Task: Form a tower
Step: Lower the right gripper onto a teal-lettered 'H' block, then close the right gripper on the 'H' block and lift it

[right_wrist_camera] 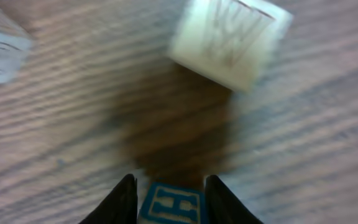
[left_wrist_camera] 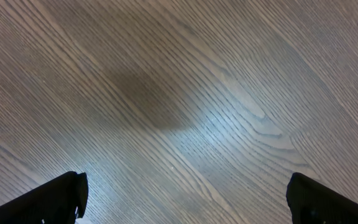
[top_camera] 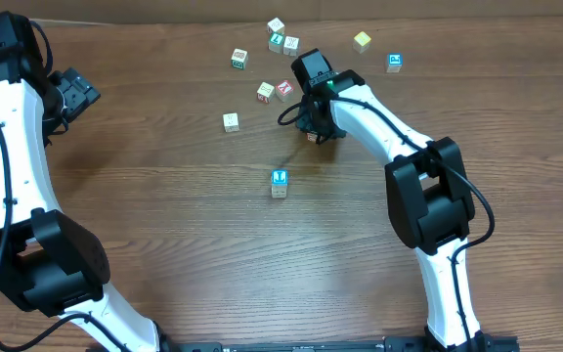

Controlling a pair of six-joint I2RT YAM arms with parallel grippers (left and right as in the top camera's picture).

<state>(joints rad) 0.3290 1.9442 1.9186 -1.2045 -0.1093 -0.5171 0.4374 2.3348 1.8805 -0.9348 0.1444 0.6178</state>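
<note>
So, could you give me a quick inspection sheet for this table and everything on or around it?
Surface: wood-grain table; no spills or damage seen.
Job's things: short tower of letter cubes near the middle, blue print on top, clear of both arms.
Clutter: about nine loose cubes scattered along the far side.
Fingers: left fingers wide open over bare wood; right fingers closed on a blue-lettered cube, low at the table.
Cables: black cables run along the arms; none lie among the cubes.
Surroundings: nothing seen.
</note>
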